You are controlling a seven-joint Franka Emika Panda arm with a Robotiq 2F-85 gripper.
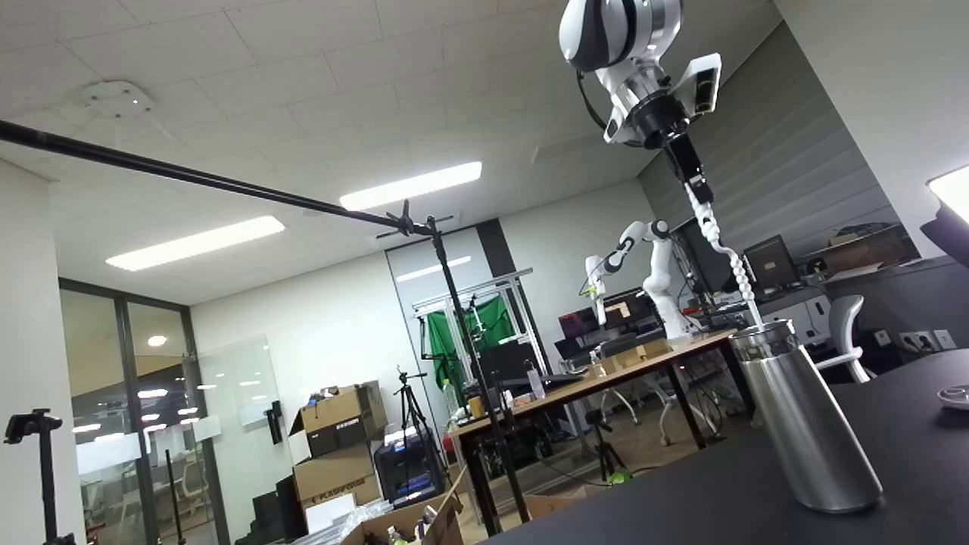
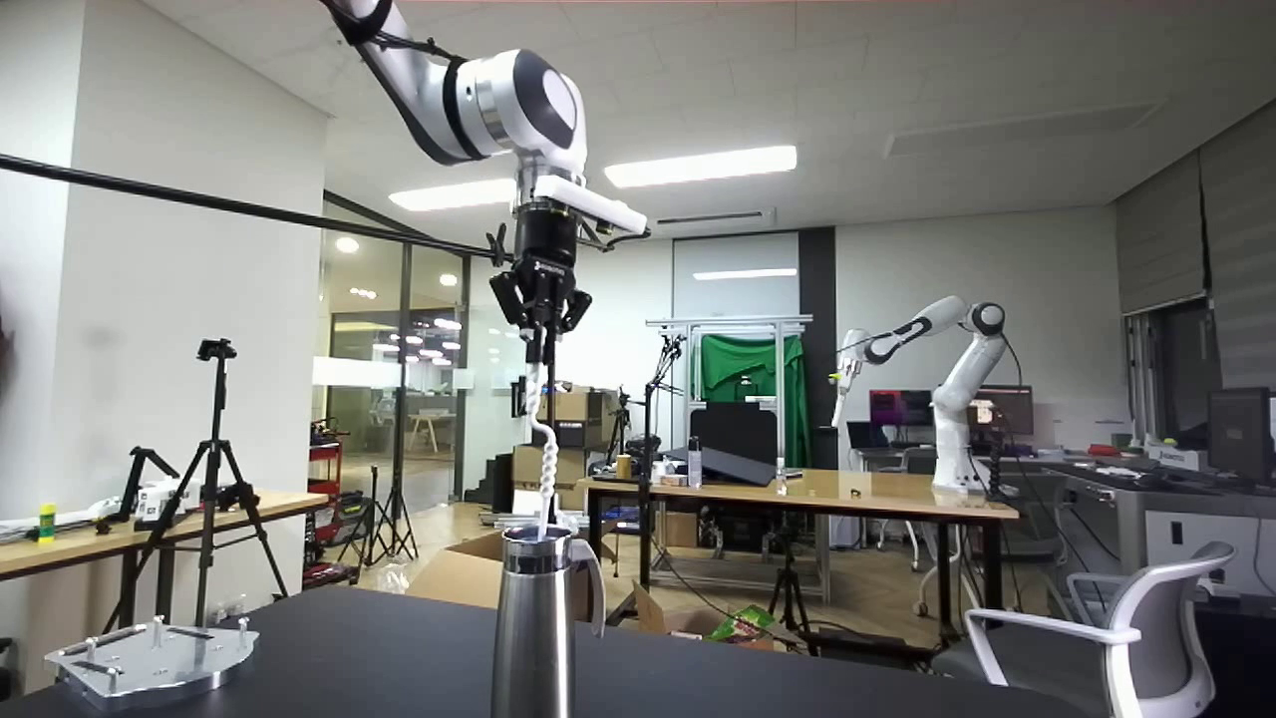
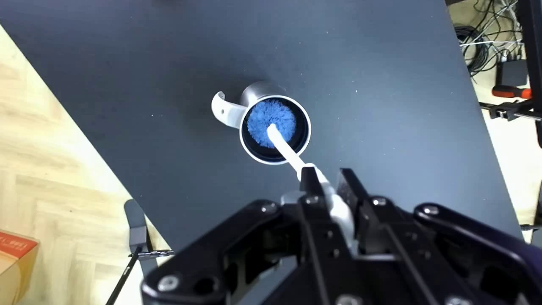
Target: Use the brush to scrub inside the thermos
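Note:
A tall silver thermos stands upright on the black table, seen in both exterior views (image 1: pixel 806 424) (image 2: pixel 533 638). Its pale handle (image 2: pixel 595 588) sticks out at the side. The brush has a white twisted handle (image 1: pixel 709 225), also seen in an exterior view (image 2: pixel 546 449). Its blue bristle head (image 3: pixel 271 118) is inside the thermos mouth in the wrist view, hidden in both exterior views. My gripper (image 3: pixel 327 174) is shut on the upper part of the brush handle, well above the thermos rim (image 3: pixel 308 142). It points down in an exterior view (image 2: pixel 541 349).
The black table (image 3: pixel 381 106) ends at edges on both sides in the wrist view. A silver plate with posts (image 2: pixel 150 663) lies on it. A small round pale item (image 1: pixel 955 397) lies near the thermos. A chair (image 2: pixel 1166 638) stands beyond the table.

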